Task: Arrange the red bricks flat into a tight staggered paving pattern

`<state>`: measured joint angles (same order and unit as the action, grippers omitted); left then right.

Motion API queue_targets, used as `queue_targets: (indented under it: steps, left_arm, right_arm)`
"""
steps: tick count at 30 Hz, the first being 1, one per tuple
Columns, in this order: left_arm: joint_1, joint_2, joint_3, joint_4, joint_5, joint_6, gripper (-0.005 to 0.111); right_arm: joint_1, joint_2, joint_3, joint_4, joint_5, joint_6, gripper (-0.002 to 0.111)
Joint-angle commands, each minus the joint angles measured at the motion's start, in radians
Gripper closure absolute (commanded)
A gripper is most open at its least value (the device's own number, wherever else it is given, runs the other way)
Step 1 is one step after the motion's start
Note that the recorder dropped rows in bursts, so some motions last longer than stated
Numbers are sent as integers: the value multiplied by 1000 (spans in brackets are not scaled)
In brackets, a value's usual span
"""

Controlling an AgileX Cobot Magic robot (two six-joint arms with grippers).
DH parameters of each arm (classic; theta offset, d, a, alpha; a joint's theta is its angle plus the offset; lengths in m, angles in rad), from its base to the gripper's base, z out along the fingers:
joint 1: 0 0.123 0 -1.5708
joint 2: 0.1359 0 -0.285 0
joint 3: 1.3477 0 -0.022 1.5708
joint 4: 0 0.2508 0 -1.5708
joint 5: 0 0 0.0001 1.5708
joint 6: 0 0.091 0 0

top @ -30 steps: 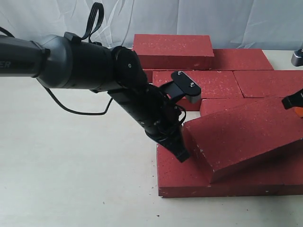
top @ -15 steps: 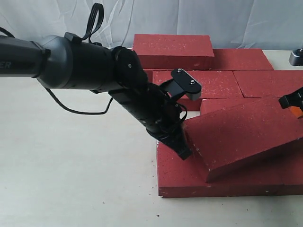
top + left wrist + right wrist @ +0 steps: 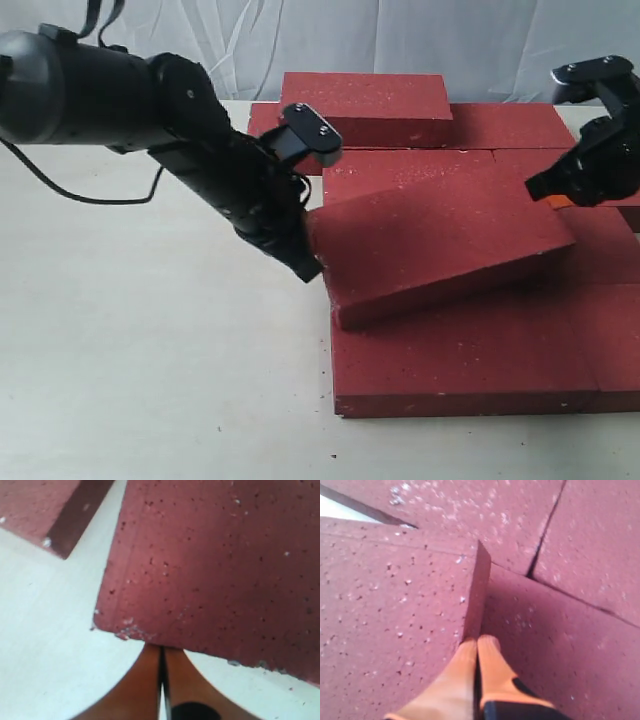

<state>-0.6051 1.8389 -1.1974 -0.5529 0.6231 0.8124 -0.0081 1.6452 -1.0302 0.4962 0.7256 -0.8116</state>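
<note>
Starting nearest the exterior camera, a front row of red bricks [image 3: 450,370] is seen lying flat on the pale table [image 3: 150,380], with one seam visible toward the right. Above this row and the one behind it, a tilted brick [image 3: 440,240] is held up between the two grippers, a shadow cast under its near long edge. It is not seated flat.

The left gripper [image 3: 303,263] is set against the tilted brick's left end. In the left wrist view its fingers [image 3: 142,680] are pressed together with no gap, tips butted to the chipped edge; nothing is held between them.

The right gripper [image 3: 553,200] is placed at the tilted brick's far-right corner. In the right wrist view its fingers [image 3: 455,680] are likewise clenched tight, tips touching the end face at the corner; the brick is not grasped between them.

Farther back, the middle row [image 3: 420,163] is partly covered by the tilted brick. Behind it, a raised brick [image 3: 365,95] is stacked on the flat back row. A white cloth [image 3: 400,35] is hung beyond.
</note>
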Motion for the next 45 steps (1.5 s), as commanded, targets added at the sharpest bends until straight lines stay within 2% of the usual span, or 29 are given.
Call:
queue_targets:
  steps: [1,5,10,19,23,27,34,40,45]
  left_arm:
    - [71,-67,18,-88,-52,-4,107]
    - [192,-129,65,-85,-37,-2,107]
    - [322,-153,108,-85,-40,-2,107]
    - [445,-154,113,-56,30,-2,107]
    - [501,-146,128,-19,60,-23,107]
    - [552,-125,179,39,26,-29,107]
    - [624,-100,194,27,-18,-29,107]
    - [634,-100,194,29,-14,-29,107]
    - [634,-100,194,58,-10,-29,107]
  right_arm:
    - [164,-9,-49,120,11,2,109]
    - [325,15,-95,147,-55,5,109]
    - [470,114,-160,172,-133,27,109]
    - [598,272,-265,199,-139,27,109]
    - [621,321,-297,199,-150,27,109]
    - [616,339,-310,171,-148,30,109]
    - [597,335,-310,82,-146,77,109]
    - [595,335,-310,22,-128,110,109]
    - [595,326,-310,-175,-91,193,109]
